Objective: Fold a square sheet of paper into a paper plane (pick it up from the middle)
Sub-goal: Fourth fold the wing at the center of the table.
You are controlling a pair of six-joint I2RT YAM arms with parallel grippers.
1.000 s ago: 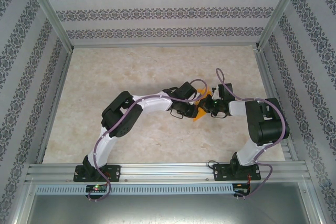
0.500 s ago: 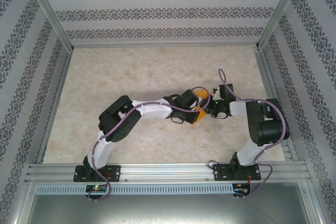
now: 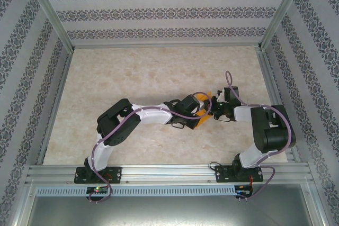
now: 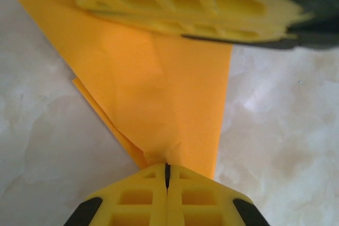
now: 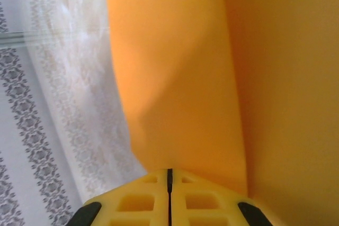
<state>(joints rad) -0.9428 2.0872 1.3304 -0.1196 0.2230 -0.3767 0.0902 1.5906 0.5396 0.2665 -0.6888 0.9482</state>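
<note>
Paper (image 3: 201,120), bright orange and already folded into layers, sits a little right of the table's (image 3: 132,72) middle in the overhead view. The left gripper (image 3: 198,114) and right gripper (image 3: 213,111) meet over it there.

From the left wrist, the left jaws are pressed together on the paper's narrow pointed end, low over the table. A lower layer peeks out along one edge. The right gripper's yellow fingers cross the wide end.

From the right wrist, the right jaws pinch the paper's edge, and the sheet bulges in front of them.

This looks like a fold being set. It would go best with both pinches firm and the arms moving as one. The bulge needs smoothing and the edges lining up before the crease is pressed down on the table.
</note>
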